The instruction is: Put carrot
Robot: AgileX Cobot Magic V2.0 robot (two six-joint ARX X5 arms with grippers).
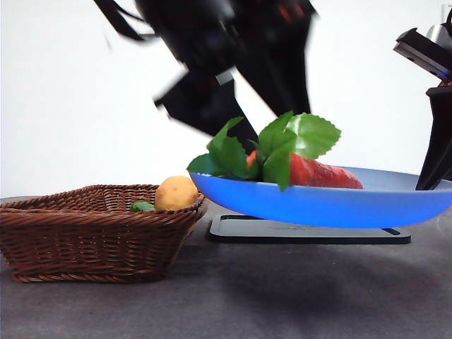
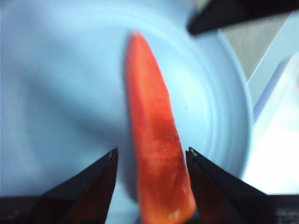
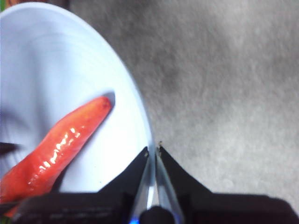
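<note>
Dark grey table (image 1: pixel 282 296); wicker basket (image 1: pixel 85 244); flat black pad (image 1: pixel 304 232)

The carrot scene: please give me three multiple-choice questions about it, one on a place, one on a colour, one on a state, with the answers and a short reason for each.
1. Where does the carrot lie?
A. in the wicker basket
B. on the blue plate
C. on the bare table

2. What colour is the round lump in the basket?
A. yellow-orange
B. purple
C. white

3. How is the right gripper?
A. wide open over the basket
B. shut on the carrot
C. shut on the rim of the plate

Answers:
1 B: the front view shows the carrot resting in the plate, its leaves hanging over the edge.
2 A: the lump looks yellow-orange beside a small green item.
3 C: the right wrist view shows the jaws pinching the plate's rim.
</note>
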